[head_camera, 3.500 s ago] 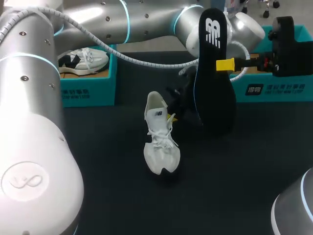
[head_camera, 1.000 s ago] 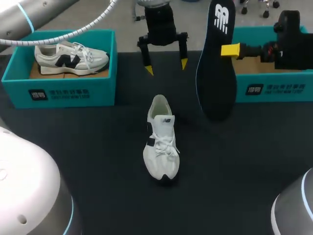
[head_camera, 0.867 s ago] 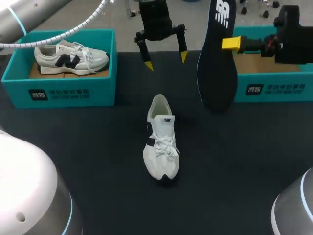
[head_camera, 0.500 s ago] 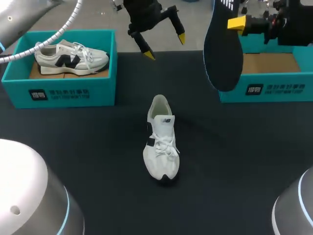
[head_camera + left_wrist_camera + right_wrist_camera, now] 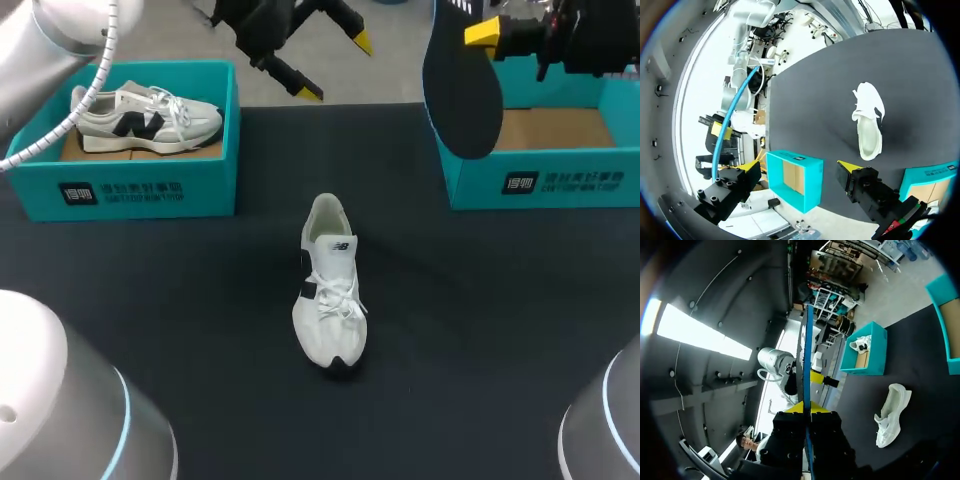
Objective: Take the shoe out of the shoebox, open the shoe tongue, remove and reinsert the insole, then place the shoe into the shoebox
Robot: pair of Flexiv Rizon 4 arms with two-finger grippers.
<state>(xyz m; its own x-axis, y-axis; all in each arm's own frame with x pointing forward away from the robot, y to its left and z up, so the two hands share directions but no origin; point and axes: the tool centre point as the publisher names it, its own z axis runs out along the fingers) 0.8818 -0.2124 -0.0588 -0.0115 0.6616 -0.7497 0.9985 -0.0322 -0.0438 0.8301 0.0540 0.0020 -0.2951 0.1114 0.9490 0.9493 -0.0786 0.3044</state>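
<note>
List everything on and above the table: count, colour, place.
loose shoe: one, white, upright at the table's middle, toe toward the robot.
boxed shoe: one, white with black, inside the left shoebox.
left shoebox: one, teal, far left of the table.
right shoebox: one, teal, far right, brown floor showing.
insole: one, black, hanging upright in the air by the right shoebox.
table: one, black.
left claw: one, yellow-tipped, open and empty, above the table's far edge.
right claw: one, yellow-tipped, shut on the insole's upper part.

Blk matte tbl [image 5: 520, 330] spans head view's width
</note>
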